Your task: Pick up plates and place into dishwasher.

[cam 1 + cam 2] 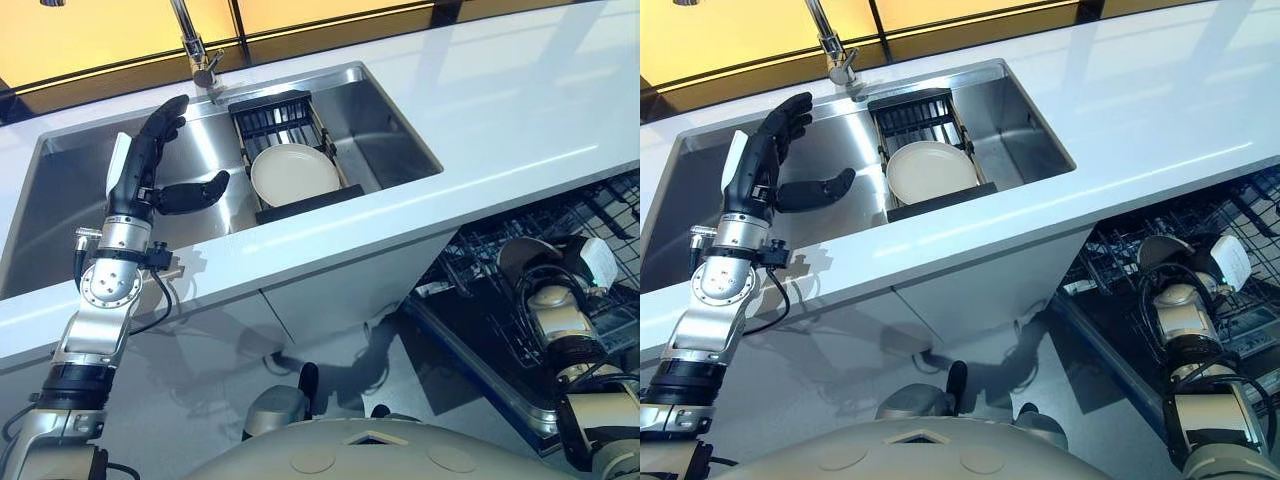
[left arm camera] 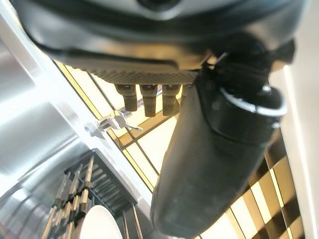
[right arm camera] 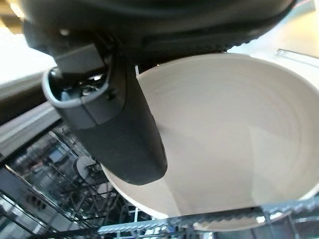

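Down low, right hand (image 3: pixel 114 124) thumb across a cream plate (image 3: pixel 234 144) over the dishwasher rack (image 3: pixel 60 199), fingers gripping it; left hand (image 1: pixel 150 165) fingers straight.

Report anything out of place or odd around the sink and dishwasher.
Nothing stands out. One cream plate leans in the black rack in the sink; the right hand holds another plate over the dishwasher rack. The left hand is open above the sink.

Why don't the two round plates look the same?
The cream round plate in the sink rack leans in the black rack, untouched; the cream round plate at the dishwasher is pinched by the right hand above the wire basket. The left hand hovers open over the sink. Both plates are cream and round.
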